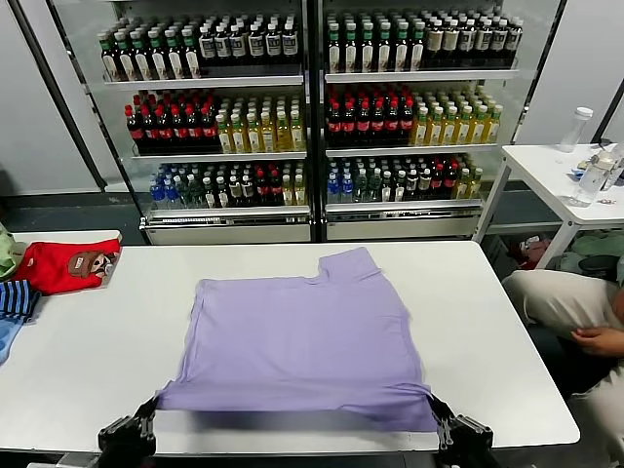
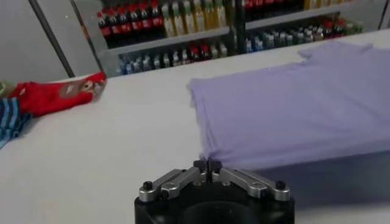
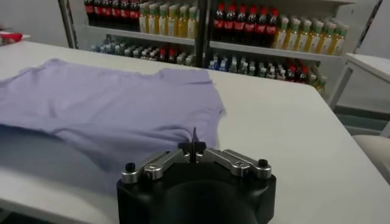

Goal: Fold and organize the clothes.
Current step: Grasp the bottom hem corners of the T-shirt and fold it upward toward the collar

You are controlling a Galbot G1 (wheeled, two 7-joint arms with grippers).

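Note:
The lavender T-shirt (image 1: 307, 341) lies plain side up on the white table (image 1: 117, 341), its near edge lifted off the surface and casting a shadow. My left gripper (image 1: 149, 407) is shut on the near left corner of the T-shirt (image 2: 286, 103), its jaws (image 2: 207, 164) pinching the cloth. At the near right corner my right gripper (image 1: 436, 408) is shut on the T-shirt (image 3: 103, 109), a thin fold caught between its fingertips (image 3: 192, 146). A sleeve sticks out at the far right of the shirt.
A red garment with a brown cartoon patch (image 1: 66, 264) and a blue striped cloth (image 1: 15, 302) lie at the table's left edge. Drink coolers (image 1: 312, 107) stand behind. A seated person (image 1: 575, 312) is at the right, beside a small white table (image 1: 575, 180).

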